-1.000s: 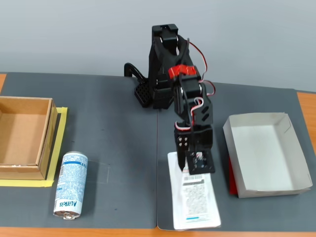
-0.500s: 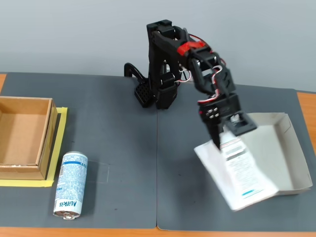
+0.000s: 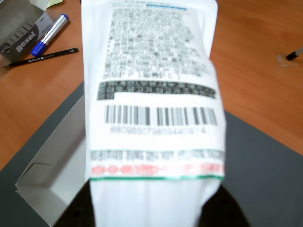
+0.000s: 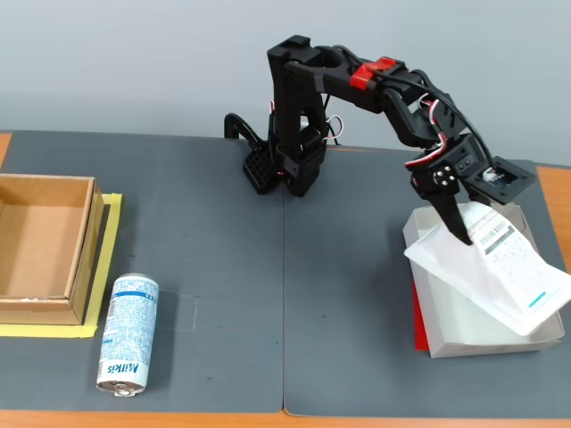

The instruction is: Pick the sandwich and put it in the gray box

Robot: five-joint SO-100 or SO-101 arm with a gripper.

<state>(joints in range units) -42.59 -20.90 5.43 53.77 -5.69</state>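
Since the earlier fixed frames, the arm has swung from the middle of the counter (image 4: 205, 267) toward the right of that view, carrying the sandwich (image 4: 495, 267) off the mat until it hangs tilted over the gray box (image 4: 477, 343). The tool (image 4: 471, 217) is clamped on one end of the pack, and the free end reaches out past the box's far right wall. That overhang is the likely trouble: released from here, the pack could land across the rim and tip out, or its smooth film could slide in the narrow pinch first. In the wrist view the sandwich (image 3: 154, 118) is a flat white pack, its printed label bearing a barcode and fine text. The gray box (image 3: 52, 175) reads as thin folded card, pale with low flared walls, and light enough to shift if bumped.
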